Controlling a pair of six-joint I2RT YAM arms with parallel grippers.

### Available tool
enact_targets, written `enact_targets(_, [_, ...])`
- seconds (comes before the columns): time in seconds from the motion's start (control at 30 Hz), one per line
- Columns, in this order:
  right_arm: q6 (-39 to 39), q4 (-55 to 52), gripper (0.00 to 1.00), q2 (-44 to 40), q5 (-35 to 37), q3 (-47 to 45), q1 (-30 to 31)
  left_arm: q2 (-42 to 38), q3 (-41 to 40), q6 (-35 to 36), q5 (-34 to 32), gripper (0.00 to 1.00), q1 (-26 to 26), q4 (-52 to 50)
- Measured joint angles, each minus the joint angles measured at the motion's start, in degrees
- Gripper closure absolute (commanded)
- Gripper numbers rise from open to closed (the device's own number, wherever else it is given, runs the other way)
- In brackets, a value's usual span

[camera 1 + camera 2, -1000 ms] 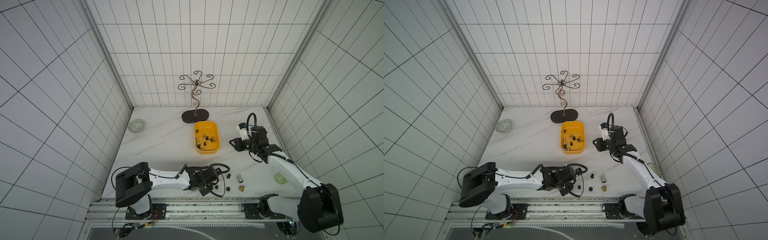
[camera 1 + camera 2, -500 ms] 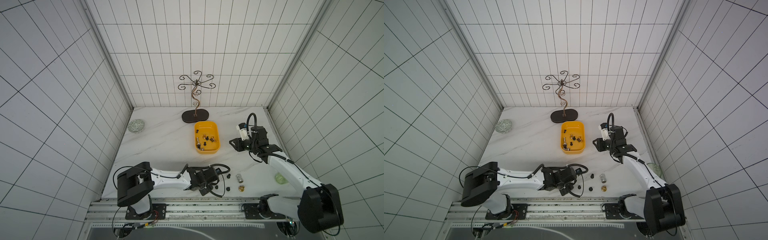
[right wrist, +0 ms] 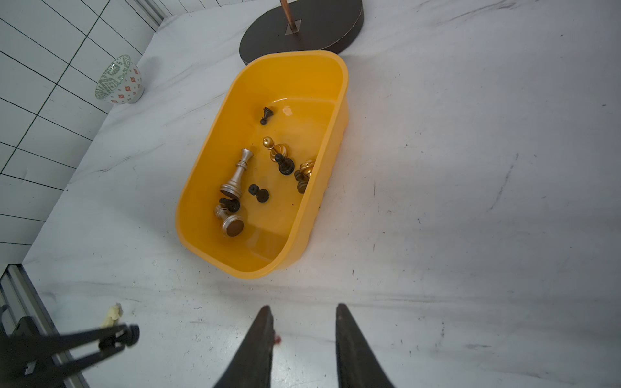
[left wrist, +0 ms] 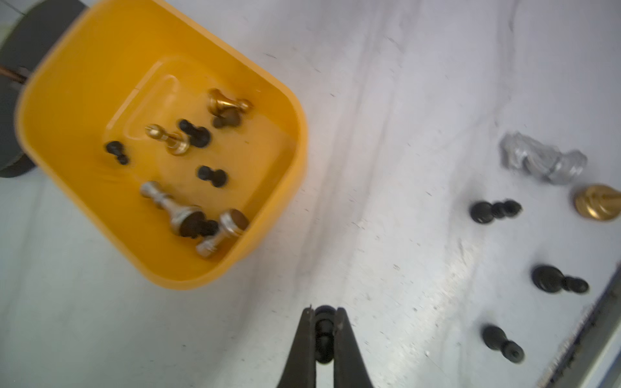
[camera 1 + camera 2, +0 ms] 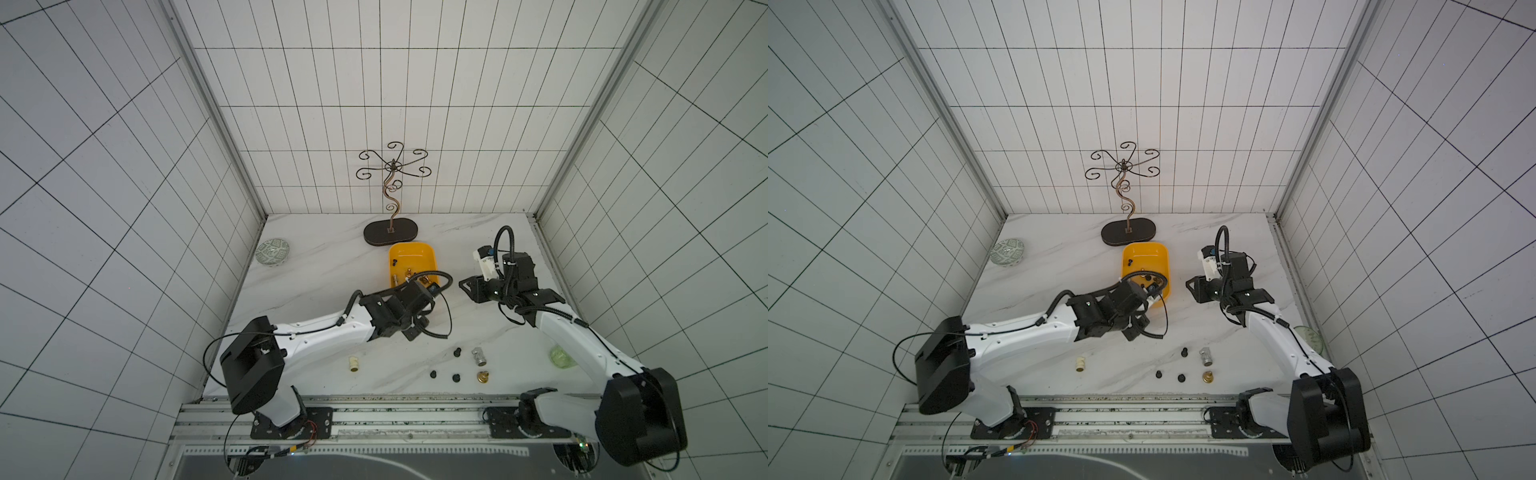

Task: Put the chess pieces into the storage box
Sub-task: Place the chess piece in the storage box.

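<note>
- Desk (image 5: 316, 291): a white marbled slab with tiled walls on three sides. Both top views take in the whole of it; the wrist views show only patches.
- Wire stand (image 5: 390, 232): its dark oval base sits at the back, just behind the storage box. The curled arms show only in the top views. The right wrist view catches the base and the foot of the stem.
- Storage box (image 3: 201, 168): yellow-orange and lidless, on the desk toward the back. In both top views the left arm's wrist covers its near end. Both wrist views show the full floor, with nine chess pieces (image 3: 237, 174) lying in it: two silver, two gold, five black.
- Patterned bowl (image 5: 272, 251): at the far left by the wall, well apart from the rest. It shows in the top views and the right wrist view.
- Left hand (image 4: 323, 312): pressed together on a black pawn (image 4: 324, 336), which lies along the jaws. It is held above bare desk, near the box's end. The top views hide this grip. The right wrist view shows it from the side, blurred.
- Right hand (image 3: 302, 310): jaws spread with nothing between them, above bare desk near the box's short end.
- Loose pieces, near the front edge: a silver piece (image 5: 479, 356), a brass piece (image 5: 482, 377) and three black pawns (image 5: 456, 377), all close together.
- Cream piece (image 5: 353, 364): well apart from that group, toward the left arm. The left wrist view shows the group but not this piece. The right wrist view shows this piece but not the group.
</note>
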Motion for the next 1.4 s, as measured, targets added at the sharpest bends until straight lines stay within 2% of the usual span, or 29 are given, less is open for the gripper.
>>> enact_targets(0.13, [0.02,-0.02,0.68,0.00,-0.28,0.00,0.02,2.86,7.56,1.46,1.05,0.96,7.04,0.42])
enact_targets(0.23, [0.04,-0.02,0.68,0.00,-0.37,0.00,0.02,8.74,14.49,1.84,1.90,0.95,10.36,1.01])
enact_targets(0.6, [1.05,-0.11,0.68,-1.29,-0.52,-0.02,0.00,30.03,31.06,1.81,2.19,0.93,15.32,-1.66])
enact_targets(0.8, [1.07,-0.24,0.68,-2.23,-0.57,-0.35,0.02,35.65,35.32,0.66,2.27,0.88,16.39,-3.26])
enact_targets(1.1, [1.11,-0.94,0.68,-2.34,-0.57,-0.76,0.00,39.15,38.66,-0.55,2.71,0.63,17.22,-4.48])
enact_targets(1.4, [1.25,-1.84,0.68,-2.34,-0.55,-0.76,0.02,38.80,38.93,-1.84,4.22,0.59,19.52,-3.87])
